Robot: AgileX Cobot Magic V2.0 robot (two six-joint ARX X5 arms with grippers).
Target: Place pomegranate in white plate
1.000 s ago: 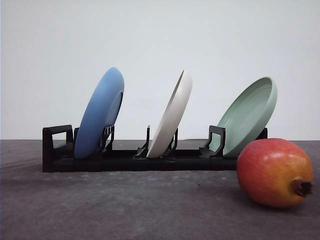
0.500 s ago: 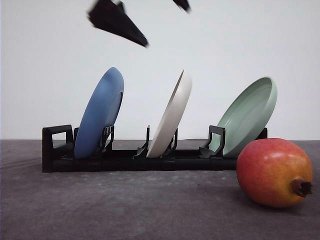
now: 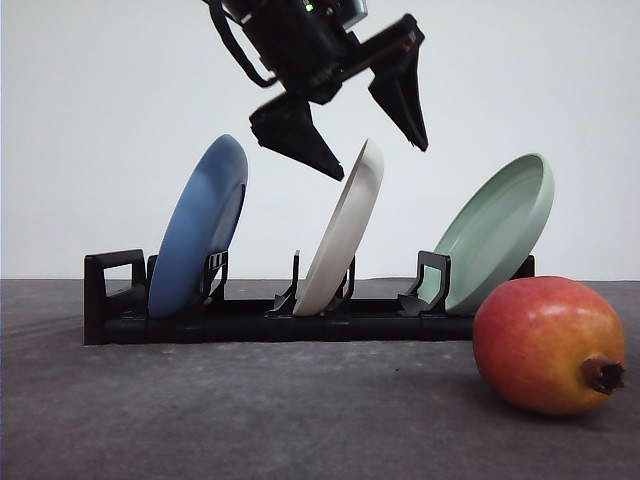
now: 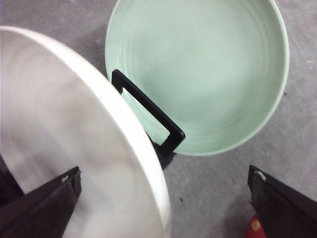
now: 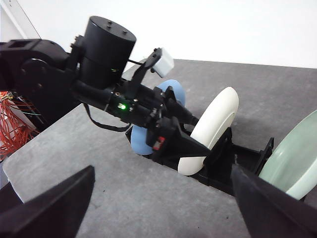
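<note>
The pomegranate (image 3: 548,345), red blending to orange with a dark crown stub, lies on the table at the front right. A sliver of the pomegranate (image 4: 255,225) also shows in the left wrist view. The white plate (image 3: 345,235) stands on edge in the middle slot of a black rack (image 3: 250,320). My left gripper (image 3: 380,162) hangs open just above the plate's top rim, one finger on each side of it. Seen from the left wrist, the white plate (image 4: 59,148) sits close between the spread fingers of the left gripper (image 4: 163,173). My right gripper (image 5: 163,198) is open and empty, high above the table.
A blue plate (image 3: 200,230) leans in the rack's left slot and a pale green plate (image 3: 495,235) in the right slot, just behind the pomegranate. The left arm (image 5: 99,64) reaches over the rack. The dark grey table (image 3: 250,410) spreads in front of the rack.
The left gripper has come down from the top of the front view, from out of sight to just above the white plate's rim. Plates and pomegranate have not moved.
</note>
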